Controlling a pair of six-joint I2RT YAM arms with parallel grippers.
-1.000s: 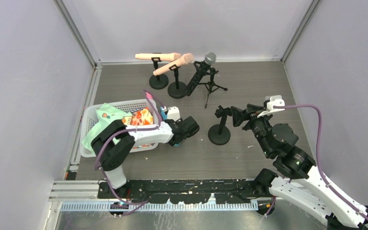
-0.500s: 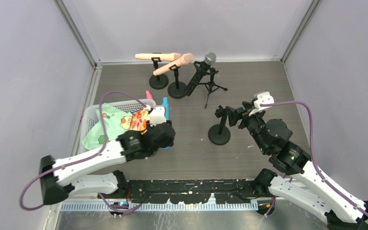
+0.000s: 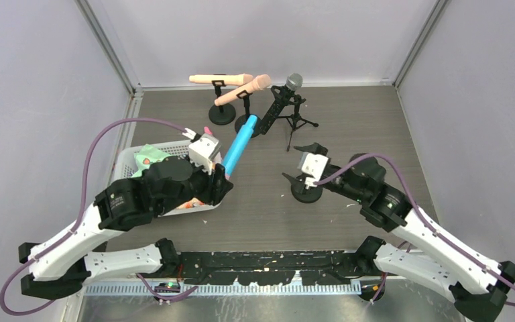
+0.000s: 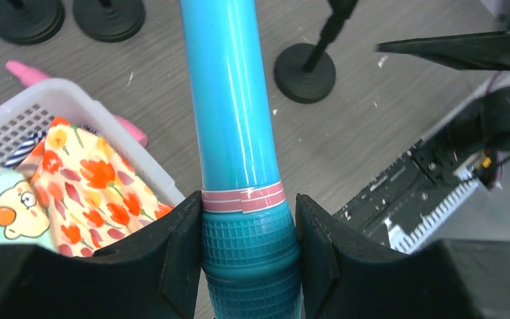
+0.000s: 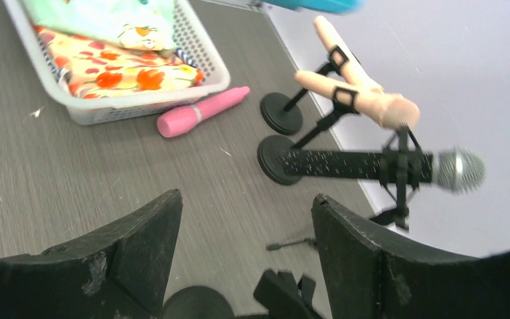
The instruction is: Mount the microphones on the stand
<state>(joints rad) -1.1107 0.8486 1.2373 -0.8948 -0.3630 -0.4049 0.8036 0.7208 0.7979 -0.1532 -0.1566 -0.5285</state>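
My left gripper [image 3: 219, 177] is shut on the mesh head of the bright blue microphone [image 3: 239, 143], holding it above the table with its handle pointing toward the back stands; the wrist view shows it clamped [image 4: 249, 249]. Two peach-beige microphones [image 3: 221, 79] [image 3: 245, 90] and the black microphone with a silver head [image 3: 283, 99] sit clipped on stands at the back. My right gripper [image 3: 290, 162] is open over the empty black stand [image 3: 306, 192]. In the right wrist view its clip [image 5: 285, 292] shows low between the open fingers [image 5: 143, 239].
A white basket [image 3: 133, 155] holding patterned cloths sits at the left, also in the left wrist view [image 4: 73, 93]. A pink stick-shaped object [image 5: 199, 113] lies on the table beside the basket. Grey walls enclose the table on three sides.
My left arm lifted the blue microphone from beside the basket and tilted it toward the back. My right gripper swung left from beside the empty stand to over it.
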